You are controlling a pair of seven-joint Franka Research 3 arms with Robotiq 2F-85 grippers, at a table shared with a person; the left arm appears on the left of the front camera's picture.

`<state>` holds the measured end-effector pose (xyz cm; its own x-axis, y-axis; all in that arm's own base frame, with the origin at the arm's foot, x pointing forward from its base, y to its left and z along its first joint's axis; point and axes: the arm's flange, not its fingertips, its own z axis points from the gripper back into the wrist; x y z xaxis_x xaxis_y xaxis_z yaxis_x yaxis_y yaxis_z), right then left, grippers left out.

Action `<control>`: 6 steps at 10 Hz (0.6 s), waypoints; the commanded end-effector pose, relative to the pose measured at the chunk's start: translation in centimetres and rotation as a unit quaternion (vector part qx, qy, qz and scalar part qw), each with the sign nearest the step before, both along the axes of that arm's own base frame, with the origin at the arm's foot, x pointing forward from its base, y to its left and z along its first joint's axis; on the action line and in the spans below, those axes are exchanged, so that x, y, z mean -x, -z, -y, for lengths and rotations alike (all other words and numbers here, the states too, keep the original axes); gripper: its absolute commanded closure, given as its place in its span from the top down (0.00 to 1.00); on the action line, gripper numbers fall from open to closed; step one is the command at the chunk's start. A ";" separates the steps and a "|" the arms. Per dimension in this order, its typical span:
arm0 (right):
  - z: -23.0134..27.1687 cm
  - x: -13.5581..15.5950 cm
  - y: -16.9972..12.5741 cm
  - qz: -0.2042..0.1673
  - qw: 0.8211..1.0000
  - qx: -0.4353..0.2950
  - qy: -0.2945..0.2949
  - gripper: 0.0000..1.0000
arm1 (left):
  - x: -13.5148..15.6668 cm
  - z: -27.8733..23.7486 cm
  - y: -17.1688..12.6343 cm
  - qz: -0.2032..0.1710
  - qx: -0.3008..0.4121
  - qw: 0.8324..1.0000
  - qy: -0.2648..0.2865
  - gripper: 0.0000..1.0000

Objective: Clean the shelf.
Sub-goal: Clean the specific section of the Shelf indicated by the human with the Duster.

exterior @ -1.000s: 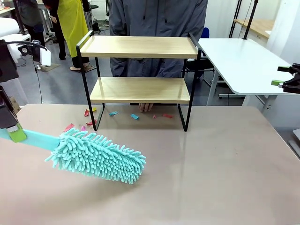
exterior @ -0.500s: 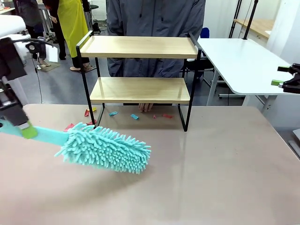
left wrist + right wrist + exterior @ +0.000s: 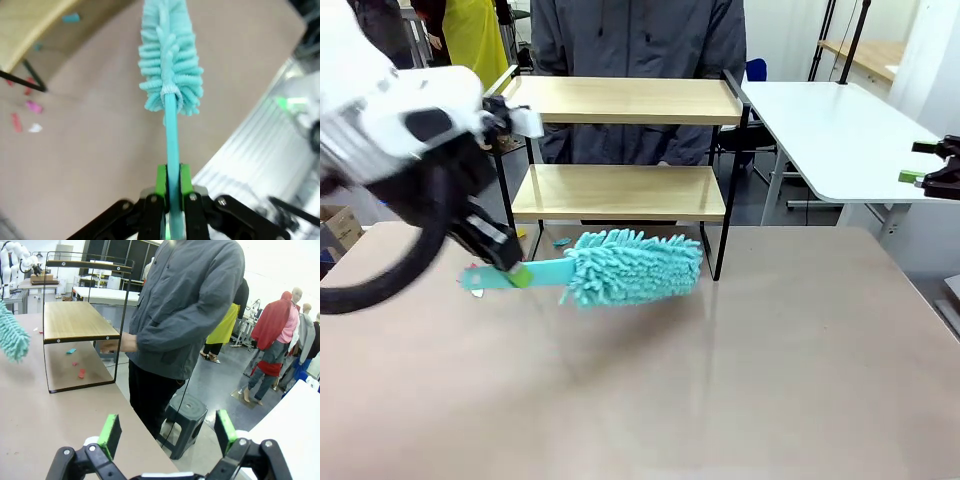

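Spanning the foreground, the beige table (image 3: pixel 770 380) carries the shelf (image 3: pixel 620 190) at its far middle, a person (image 3: pixel 635 40) behind it, coloured scraps (image 3: pixel 560 241) beneath; the left gripper (image 3: pixel 515 272), reaching in from the left, pinches a teal duster (image 3: pixel 635 265) by its handle, while the right gripper (image 3: pixel 167 431) hangs spread wide at far right.

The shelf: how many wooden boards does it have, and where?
2. The upper board is at the top; the lower board is directly under it, raised above the table, with the duster in front. No further board seems hidden.
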<state>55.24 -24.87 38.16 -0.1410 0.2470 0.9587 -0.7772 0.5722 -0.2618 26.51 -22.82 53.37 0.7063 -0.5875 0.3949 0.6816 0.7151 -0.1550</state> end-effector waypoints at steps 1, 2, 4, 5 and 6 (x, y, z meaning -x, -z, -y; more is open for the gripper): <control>-0.2 0.0 -0.7 -0.009 1.000 0.003 0.002 1.00 | -0.2 3.4 2.4 0.050 -0.037 0.996 -0.059 0.13; -0.2 0.0 -0.7 -0.009 1.000 0.003 0.002 1.00 | -0.4 5.4 3.6 0.072 -0.029 0.995 -0.063 0.13; -0.2 0.0 -0.7 -0.009 1.000 0.003 0.002 1.00 | -0.6 7.0 5.4 0.072 -0.025 0.995 -0.069 0.13; -0.2 0.0 -0.7 -0.009 1.000 0.003 0.002 1.00 | -0.5 6.4 5.6 0.055 -0.006 0.997 -0.060 0.13; -0.2 0.0 -0.7 -0.009 1.000 0.003 0.002 1.00 | 0.3 6.7 4.6 0.070 -0.017 0.996 -0.054 0.13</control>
<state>55.24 -24.87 38.17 -0.1411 0.2471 0.9587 -0.7773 0.5721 -0.2618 26.63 -30.03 47.63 0.7120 -0.5303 0.4603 0.6161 0.7862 -0.0473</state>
